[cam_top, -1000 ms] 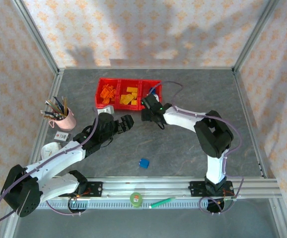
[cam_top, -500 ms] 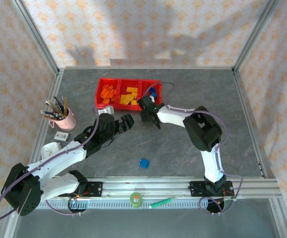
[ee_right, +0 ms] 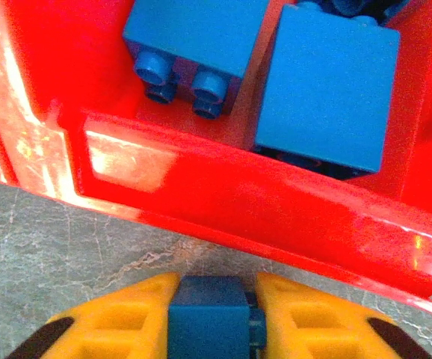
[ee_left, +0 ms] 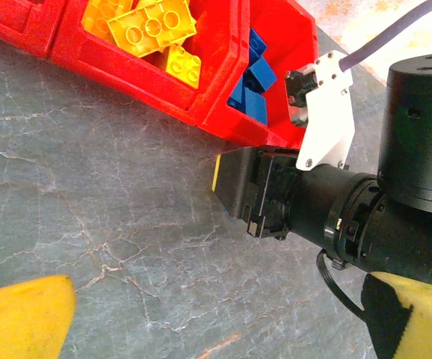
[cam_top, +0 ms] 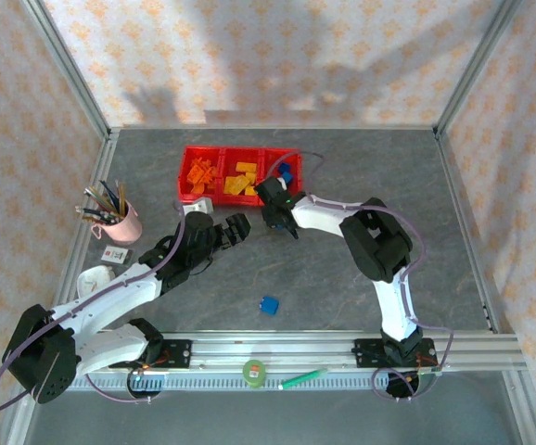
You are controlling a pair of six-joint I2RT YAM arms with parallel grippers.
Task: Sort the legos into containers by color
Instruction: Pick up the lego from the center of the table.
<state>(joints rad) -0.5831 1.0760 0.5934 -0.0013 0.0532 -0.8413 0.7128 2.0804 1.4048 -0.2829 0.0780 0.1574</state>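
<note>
My right gripper (ee_right: 210, 298) is closed tight on a blue lego (ee_right: 207, 330), just short of the near wall of the containers (ee_right: 276, 217), whose blue bricks (ee_right: 324, 90) lie straight ahead beyond that wall, so I judge it must go up and over.

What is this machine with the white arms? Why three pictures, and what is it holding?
It is a robot: two white-and-black arms bolted to a grey table, each ending in a two-finger tool. The wide picture looks down from above; the close ones come from a camera on each wrist. On the table sit three joined red plastic bins of orange, yellow and blue bricks, one loose blue brick, and a pink cup of pencils. The right tool is shut on a small blue brick, just in front of the bin with blue bricks. The left tool is open, holding nothing.
</note>
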